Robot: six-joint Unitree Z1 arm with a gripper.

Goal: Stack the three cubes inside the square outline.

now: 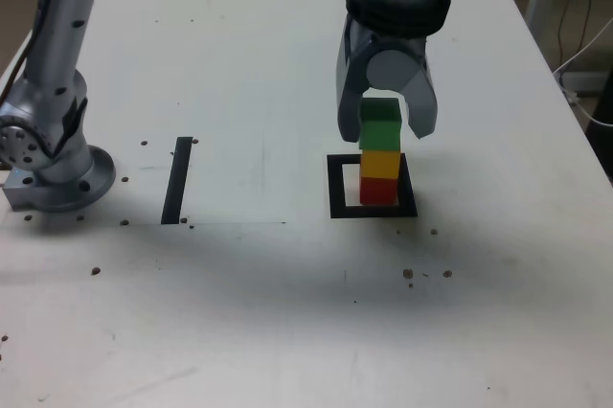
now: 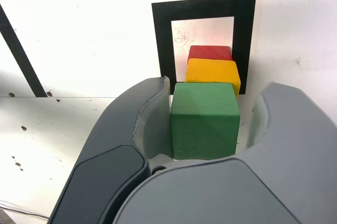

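Tool point(image 2: 208, 129) straddles the green cube point(image 2: 205, 125), jaws slightly parted.
Three cubes stacked at frame centre: green, yellow point(image 1: 380, 163), red point(image 1: 378, 190), inside one square outline point(image 1: 337, 188).

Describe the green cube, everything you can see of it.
The green cube is a small, matte, solid-colour block with crisp edges, no marks visible. It sits upright and square on top of the yellow cube, which rests on the red cube, so it caps the stack inside the square outline. The gripper straddles it with jaws parted; in the wrist view one jaw is close against a side face and a gap shows on the other. Whether that jaw touches is unclear.
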